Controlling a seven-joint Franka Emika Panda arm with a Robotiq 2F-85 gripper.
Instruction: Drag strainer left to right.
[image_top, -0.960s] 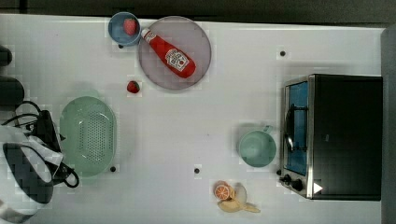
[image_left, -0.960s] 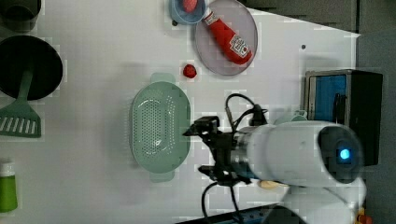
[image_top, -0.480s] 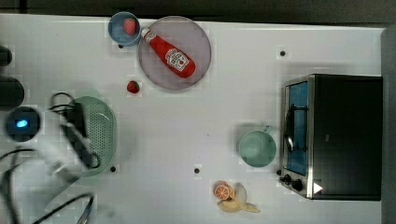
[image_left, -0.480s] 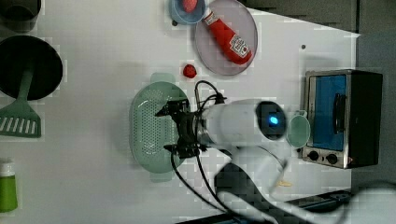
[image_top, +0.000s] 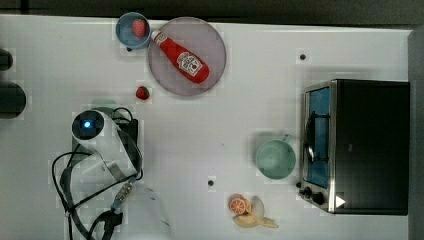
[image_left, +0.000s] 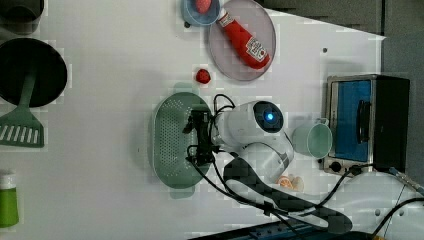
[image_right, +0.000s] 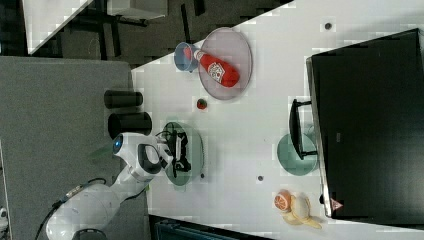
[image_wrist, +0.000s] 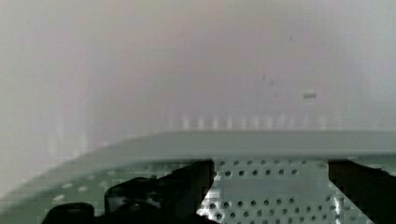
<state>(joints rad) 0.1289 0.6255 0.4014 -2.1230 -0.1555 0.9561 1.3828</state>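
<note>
A: Where does the table (image_top: 225, 135) carry the large items?

B: The toaster oven (image_top: 357, 145) stands at the top view's right edge. The grey plate (image_top: 210, 42) with the ketchup bottle (image_top: 181, 56) lies near the top view's upper edge, well clear of the work area.

A: Where is the strainer (image_left: 172, 137)?

B: It rests flat on the table toward the top view's left, under the arm (image_top: 102, 142). In the left view its perforated bottom faces up and is empty.

A: What is the state of the gripper (image_left: 199, 138)?

B: Its jaws are spread wide and hold nothing. In the left view they hang over the strainer's rim on the side nearest the arm. The wrist view shows dark fingers (image_wrist: 187, 182) above the perforated bottom, just inside the near wall. This placement probably lets a finger hook the wall so the strainer can be pulled sideways rather than lifted. Contact cannot be confirmed.

A: What stands in the path toward the top view's right?

B: The teal mug (image_top: 275, 158) stands just beside the oven, and the orange and banana pieces (image_top: 250, 210) lie near it. A drag that runs too far would likely strike the mug. The loose strawberry (image_top: 142, 92) sits near the strainer's upper end, and the blue bowl (image_top: 131, 29) touches the plate; neither blocks the route.
</note>
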